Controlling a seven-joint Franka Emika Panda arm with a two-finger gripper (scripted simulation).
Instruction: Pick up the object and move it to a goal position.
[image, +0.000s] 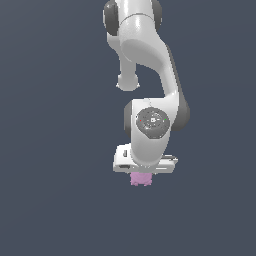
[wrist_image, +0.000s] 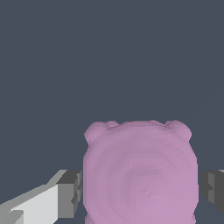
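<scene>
The exterior view looks from well back at the arm (image: 150, 65), taking in much of its length, with the jaws low in the frame. The wrist view sits close above the jaws and looks along them, so the object (wrist_image: 140, 173) between the fingers (wrist_image: 70, 192) fills much of it. Both views share the object (image: 141, 179) and the jaws

A small pink object (image: 141, 179) is seen, shaped like a soft block with rounded sides. Little round bumps are seen at its corners. It is tucked just under the white gripper (image: 142, 172), between two grey fingers (wrist_image: 70, 193).
</scene>
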